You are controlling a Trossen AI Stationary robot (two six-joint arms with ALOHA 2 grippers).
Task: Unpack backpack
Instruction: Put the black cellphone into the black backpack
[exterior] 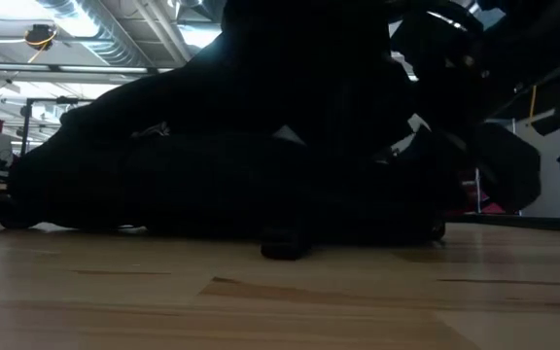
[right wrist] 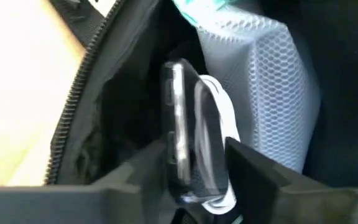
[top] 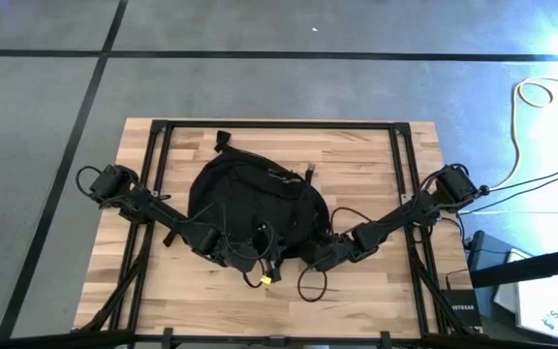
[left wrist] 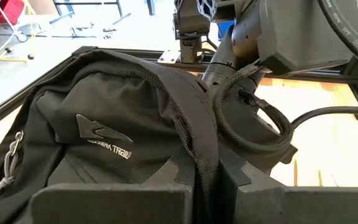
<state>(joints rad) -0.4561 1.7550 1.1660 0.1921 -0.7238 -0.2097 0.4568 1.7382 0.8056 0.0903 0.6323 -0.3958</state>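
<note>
The backpack (top: 250, 208) lies flat in the middle of the wooden tabletop (top: 356, 155), a black rounded mass with both arms reaching into its near edge.

The left gripper (left wrist: 213, 183) has its jaws pinched shut on a fold of the backpack's black fabric, a ridge of webbing that runs up and away from between the jaws. To one side of that ridge the bag's front panel shows a grey logo (left wrist: 101, 130) and a zipper cord (left wrist: 8, 165).

The right gripper (right wrist: 197, 180) is at the backpack's open mouth, just beside the left one. Between its jaws stands a slim clear-cased device (right wrist: 179, 124) with a white cable (right wrist: 219, 109) looped against it; the jaws sit narrowly on either side of it, and whether they press it cannot be told. Just beyond the jaws lies a white mesh pouch (right wrist: 272, 81) with a teal edge, and the open zipper teeth (right wrist: 73, 106) run along one side.
</note>
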